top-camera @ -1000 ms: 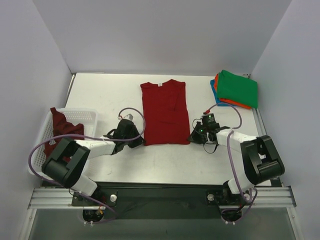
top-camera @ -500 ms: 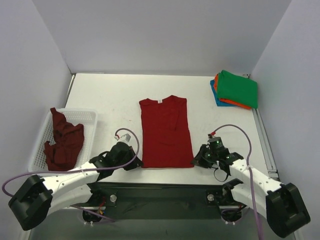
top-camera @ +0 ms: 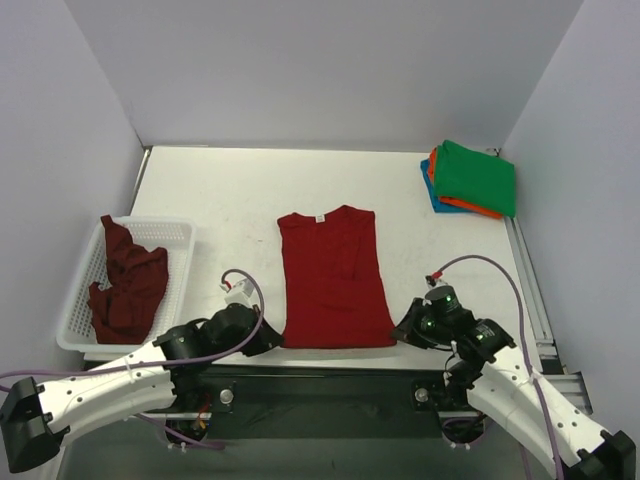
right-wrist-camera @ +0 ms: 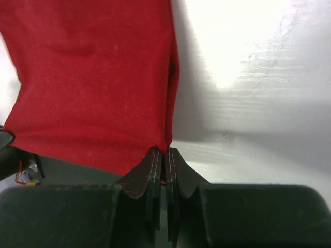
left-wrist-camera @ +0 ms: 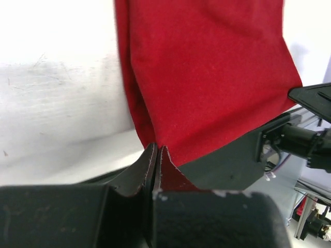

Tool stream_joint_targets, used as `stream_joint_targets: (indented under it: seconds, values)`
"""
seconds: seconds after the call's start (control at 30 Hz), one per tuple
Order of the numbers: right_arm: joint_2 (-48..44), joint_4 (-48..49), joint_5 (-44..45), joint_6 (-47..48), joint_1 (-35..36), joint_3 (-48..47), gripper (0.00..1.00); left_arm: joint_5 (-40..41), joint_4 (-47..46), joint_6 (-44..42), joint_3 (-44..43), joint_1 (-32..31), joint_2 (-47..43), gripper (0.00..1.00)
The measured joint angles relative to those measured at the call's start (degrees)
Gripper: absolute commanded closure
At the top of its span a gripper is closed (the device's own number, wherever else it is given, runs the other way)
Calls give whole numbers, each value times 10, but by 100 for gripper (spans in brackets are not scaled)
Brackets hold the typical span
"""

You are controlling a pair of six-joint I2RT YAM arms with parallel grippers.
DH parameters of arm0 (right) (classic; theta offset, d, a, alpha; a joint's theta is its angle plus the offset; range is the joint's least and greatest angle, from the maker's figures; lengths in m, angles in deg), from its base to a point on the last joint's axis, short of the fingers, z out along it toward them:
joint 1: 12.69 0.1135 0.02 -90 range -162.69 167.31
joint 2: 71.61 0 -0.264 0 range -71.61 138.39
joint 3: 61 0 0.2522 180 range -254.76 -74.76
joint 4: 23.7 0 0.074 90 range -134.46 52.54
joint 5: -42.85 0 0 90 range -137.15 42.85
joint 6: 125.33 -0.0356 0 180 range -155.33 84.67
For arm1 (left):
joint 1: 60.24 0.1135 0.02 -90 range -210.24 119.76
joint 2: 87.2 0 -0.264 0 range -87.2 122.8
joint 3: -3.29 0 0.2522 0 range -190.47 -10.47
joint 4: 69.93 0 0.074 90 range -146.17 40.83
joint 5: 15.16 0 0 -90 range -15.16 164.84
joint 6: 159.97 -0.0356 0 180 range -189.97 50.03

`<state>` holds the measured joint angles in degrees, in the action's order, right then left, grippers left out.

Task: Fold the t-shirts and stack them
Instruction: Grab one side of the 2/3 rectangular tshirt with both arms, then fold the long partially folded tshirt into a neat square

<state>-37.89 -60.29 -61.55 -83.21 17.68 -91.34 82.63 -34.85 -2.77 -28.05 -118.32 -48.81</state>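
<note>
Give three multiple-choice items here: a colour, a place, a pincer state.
1. Top of the folded stack? A blue; B green; C orange.
2. The maroon shirt lies: A in the white basket; B on the stack; C on the floor.
3. The left pincer and right pincer: A both open; B both shut on the red shirt, at its near corners; C one open.
1 B, green covers orange and blue; 2 A, heaped inside the mesh; 3 B, wrist views show cloth pinched.
</note>
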Motion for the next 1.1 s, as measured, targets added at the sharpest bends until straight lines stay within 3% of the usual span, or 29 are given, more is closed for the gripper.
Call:
stream_joint_targets:
  seconds: [0.27, 0.47, 0.83, 1.1]
  values:
    - [-5, -81, 33, 24, 16, -123, 100, 43, 88, 1, -80, -19, -56, 100]
    - [76, -96, 58, 52, 17, -205, 100, 75, 112, -27, -150, -8, -5, 100]
    - [289, -82, 103, 106, 2, -370, 100, 2, 66, -144, -272, 180, 181, 100]
    - [438, -63, 71, 132, -86, -479, 100, -74, 17, -190, -373, 281, 327, 100]
